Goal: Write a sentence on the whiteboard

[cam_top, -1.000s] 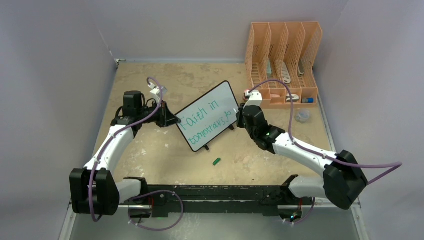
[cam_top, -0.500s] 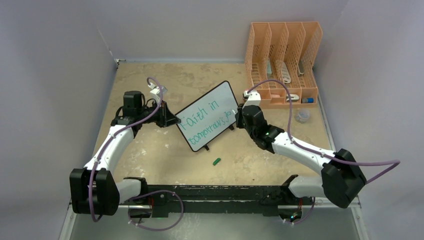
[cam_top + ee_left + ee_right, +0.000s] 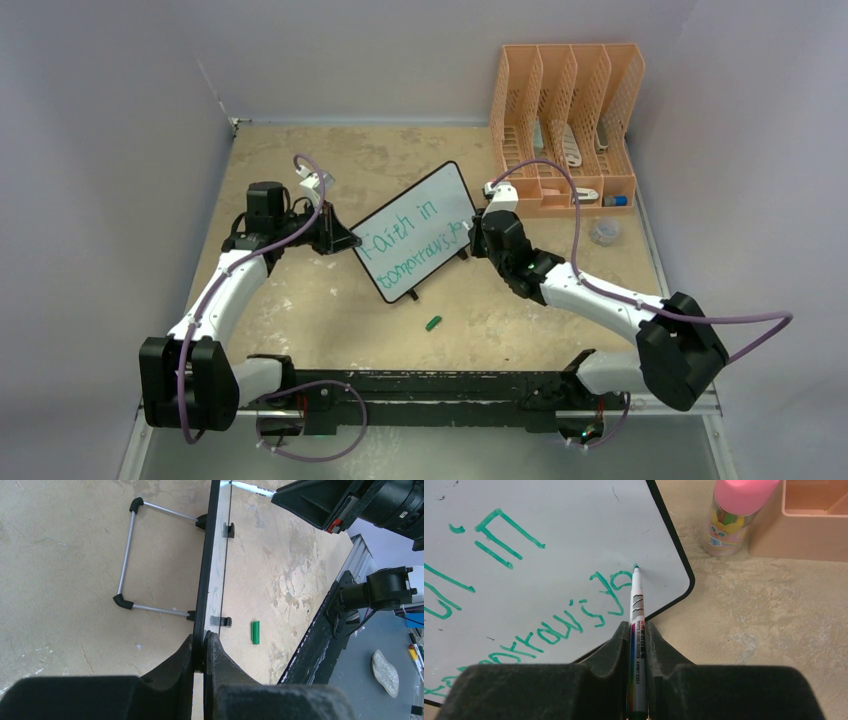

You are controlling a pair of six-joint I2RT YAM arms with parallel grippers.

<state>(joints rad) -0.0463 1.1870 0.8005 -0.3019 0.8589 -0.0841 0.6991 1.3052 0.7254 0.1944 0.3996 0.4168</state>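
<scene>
Whiteboard (image 3: 415, 232) stands at table (image 3: 300, 300) centre; my left gripper (image 3: 200, 647) clamps its 9 o'clock edge. My right gripper (image 3: 637, 630) pinches marker (image 3: 636, 597), tip touching board at 3 o'clock, by green sentence (image 3: 412, 242) end.

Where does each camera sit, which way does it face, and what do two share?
Top external: above, behind the bases, looking down on the table; both arms show.
Left wrist: sights along the whiteboard edge its left gripper clamps.
Right wrist: faces the green writing; right gripper holds a marker.
Shared: top and left wrist show a small green piece.
</scene>
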